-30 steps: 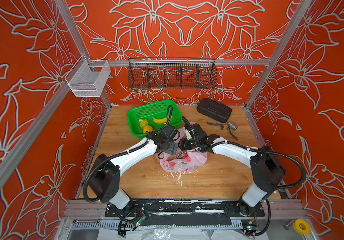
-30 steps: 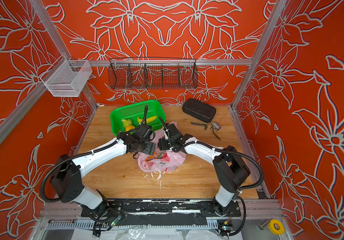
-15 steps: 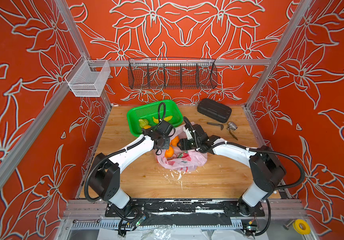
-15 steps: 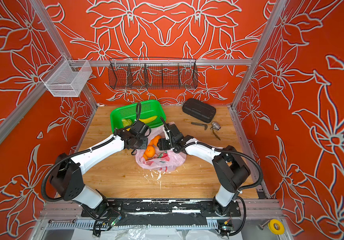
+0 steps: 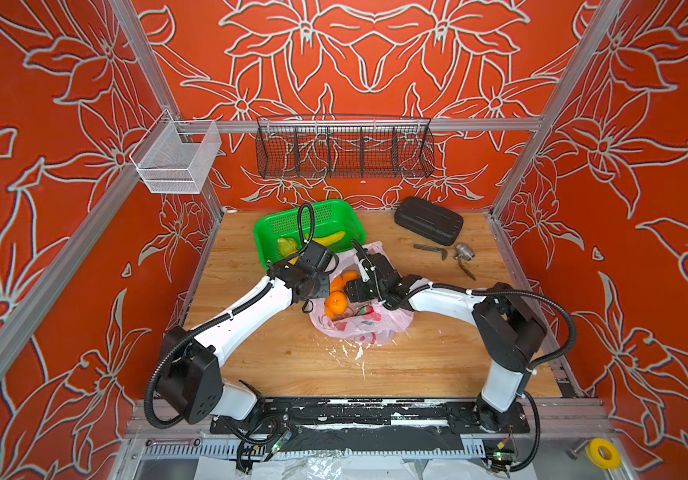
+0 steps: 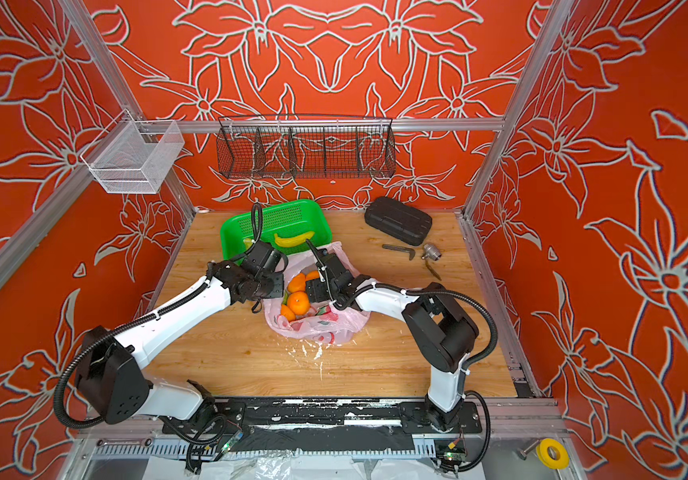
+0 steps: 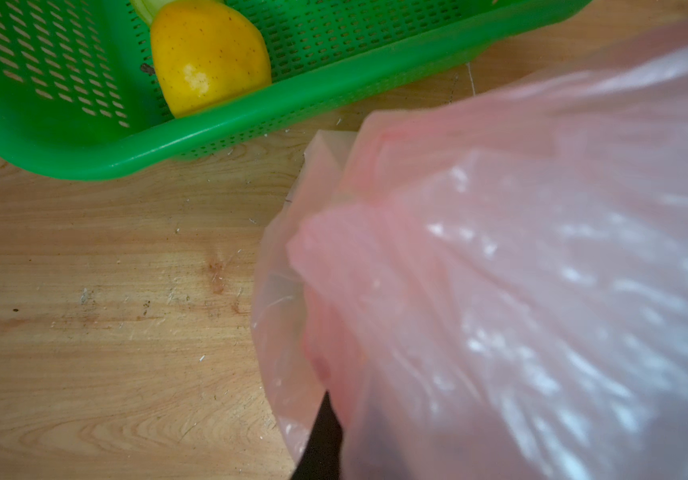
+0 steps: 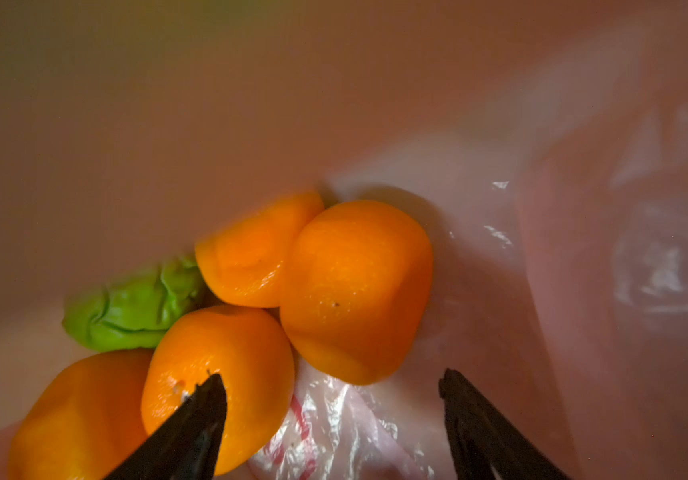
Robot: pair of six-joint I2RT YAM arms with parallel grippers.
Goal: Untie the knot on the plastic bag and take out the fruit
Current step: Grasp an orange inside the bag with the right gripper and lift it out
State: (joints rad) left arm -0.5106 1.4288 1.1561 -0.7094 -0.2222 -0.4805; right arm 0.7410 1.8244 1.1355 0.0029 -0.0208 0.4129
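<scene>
The left end effector (image 7: 329,417) is pressed together on a fold of the plastic bag (image 7: 500,270), where a second ago it was spread. In the left wrist view the pink film is seen drawn over the one dark finger that shows. Over that second the film has been pulled aside toward the green basket (image 7: 251,120). The bag's mouth, which was then covered by both arms, is now laid open. The right end effector (image 8: 332,376) has meanwhile been widened and is held spread inside that mouth with nothing between its fingers (image 8: 205,407). It is poised over a cluster of oranges (image 8: 355,291), with a knobbly green fruit (image 8: 134,307) lodged beside them; whether a fingertip touches an orange cannot be told. No knot is to be seen in any view, so the untying is judged done and the task is taken to have passed to the taking-out. None of the bagged fruits has yet been gripped. In both top views the bag is found near the middle of the counter (image 5: 292,361), close against the basket's near corner; whether they touch cannot be told. The basket is set toward the far left corner, and a yellow fruit (image 7: 209,54) and a banana (image 5: 328,239) are lying in it.
</scene>
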